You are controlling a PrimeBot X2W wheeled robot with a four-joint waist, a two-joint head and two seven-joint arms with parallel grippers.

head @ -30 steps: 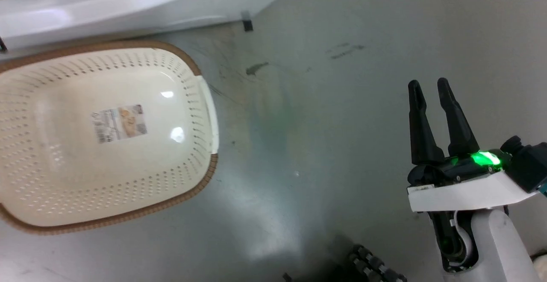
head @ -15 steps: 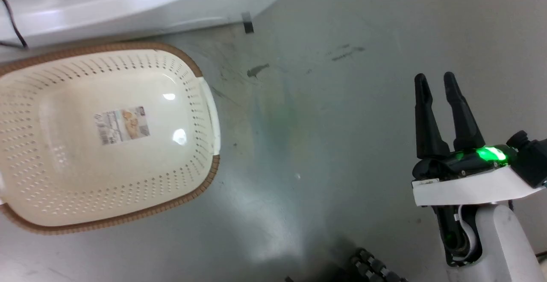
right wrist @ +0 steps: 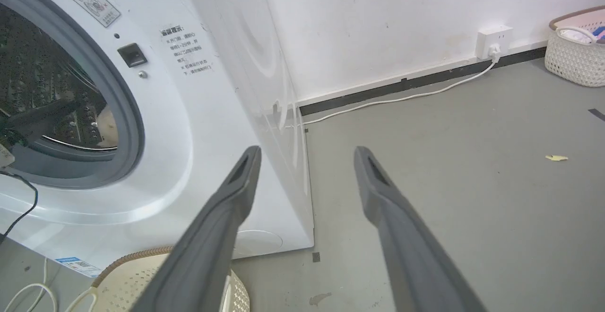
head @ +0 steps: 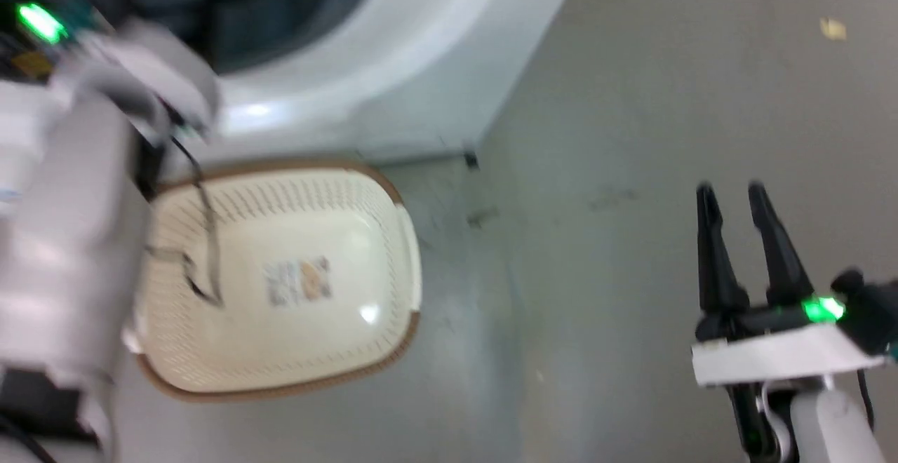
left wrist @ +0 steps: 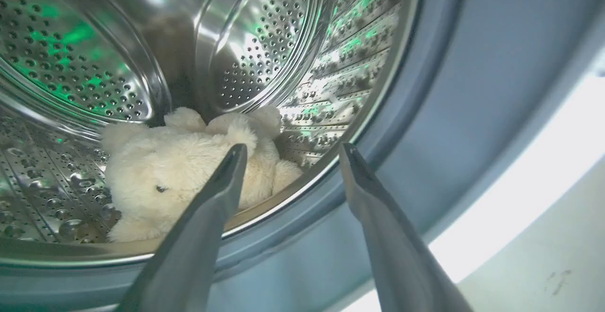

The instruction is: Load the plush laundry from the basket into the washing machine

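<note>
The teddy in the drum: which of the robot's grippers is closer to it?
Left. The left gripper is open at the mouth of the washing machine, aimed at the plush laundry lying in the drum. The right gripper hangs open above the floor, outside it.

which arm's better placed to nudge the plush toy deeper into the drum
Left. The left gripper is open at the drum mouth, facing the plush laundry; the right gripper hangs over the floor.

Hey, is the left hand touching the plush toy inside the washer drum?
No. In the left wrist view one finger of the open left hand overlaps the plush toy, but the toy lies further in.
</note>
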